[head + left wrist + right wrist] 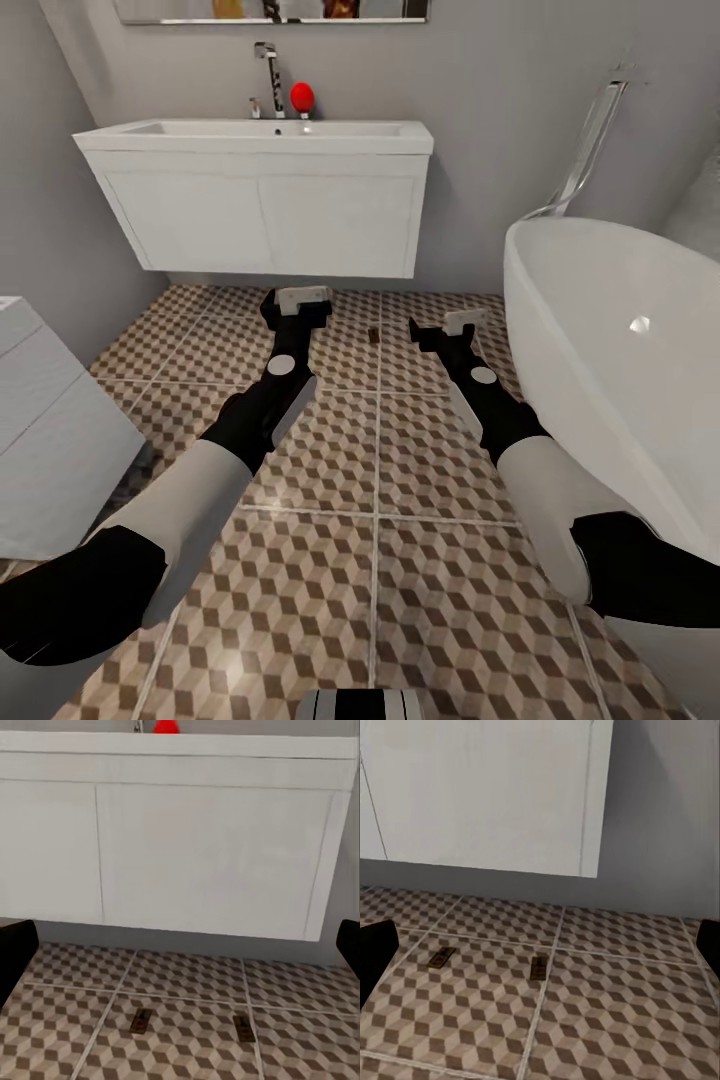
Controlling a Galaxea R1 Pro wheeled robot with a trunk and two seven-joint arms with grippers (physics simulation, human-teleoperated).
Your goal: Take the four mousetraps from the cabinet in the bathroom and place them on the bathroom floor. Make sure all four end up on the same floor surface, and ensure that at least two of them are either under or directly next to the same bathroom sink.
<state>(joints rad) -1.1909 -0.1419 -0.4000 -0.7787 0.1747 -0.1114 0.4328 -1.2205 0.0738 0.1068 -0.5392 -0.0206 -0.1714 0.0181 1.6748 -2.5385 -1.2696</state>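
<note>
Tiles with a brown-and-beige cube pattern cover the bathroom floor [330,470] in the head view, and both arms reach forward over it toward the white sink cabinet [265,215] that hangs on the wall. The left claw [300,300] and the right claw [462,325] are low above the floor, and from here I cannot tell how their fingers stand. One mousetrap [373,336] lies on the tiles between the two claws, in front of the sink. In the left wrist view, the fingers [15,956] are spread wide with nothing between them, and two mousetraps [140,1021] [243,1027] lie flat on the floor before the cabinet. In the right wrist view, the fingers [375,952] are also spread wide and hold nothing, and two mousetraps [441,958] [538,967] lie near each other on the tiles.
</note>
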